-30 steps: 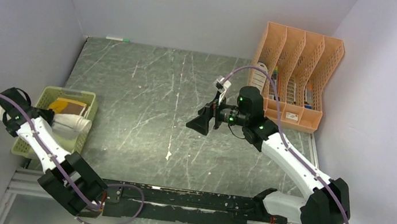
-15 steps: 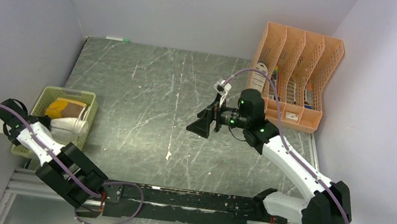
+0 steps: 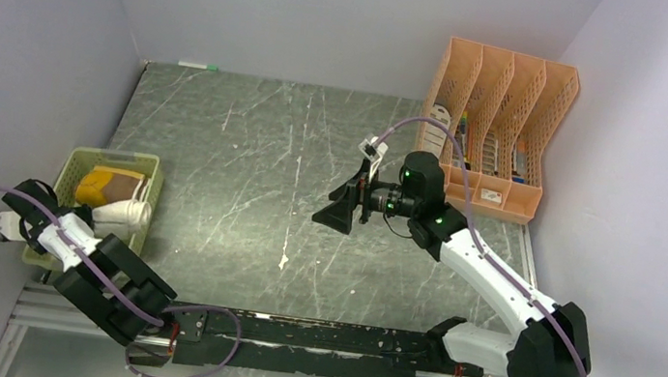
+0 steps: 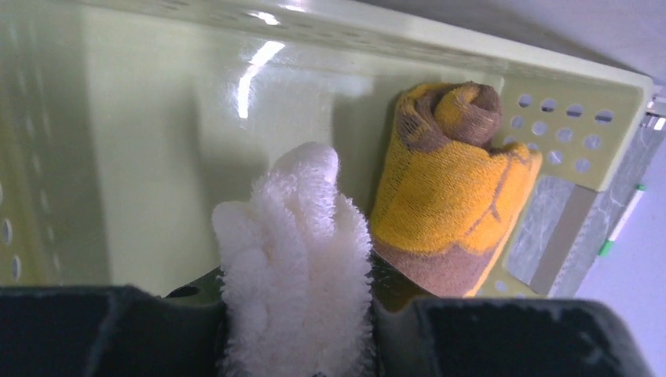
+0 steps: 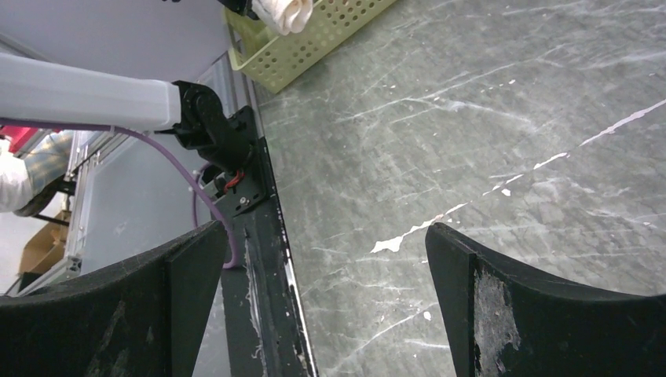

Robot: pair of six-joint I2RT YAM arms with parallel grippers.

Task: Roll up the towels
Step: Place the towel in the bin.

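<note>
The rolled cream-white towel [image 3: 124, 213] lies over the near part of the green mesh basket [image 3: 115, 156], its end sticking out over the right rim. My left gripper [image 3: 85, 213] is shut on it; in the left wrist view the fluffy towel [image 4: 294, 251] fills the gap between the dark fingers [image 4: 503, 338]. The rolled brown towel with mustard-yellow edging [image 3: 111, 185] lies in the basket just beyond it, also seen in the left wrist view [image 4: 451, 188]. My right gripper [image 3: 335, 210] hangs open and empty over mid-table [image 5: 322, 298].
An orange file organizer [image 3: 500, 123] stands at the back right. A green-capped marker [image 3: 197, 64] lies at the back wall. A black rail [image 3: 320, 338] runs along the near edge. The basket [image 5: 314, 39] shows far off in the right wrist view.
My left arm has folded back toward the near edge, its gripper moving down and slightly nearer, still holding the cream towel over the basket. The right arm has barely moved.
</note>
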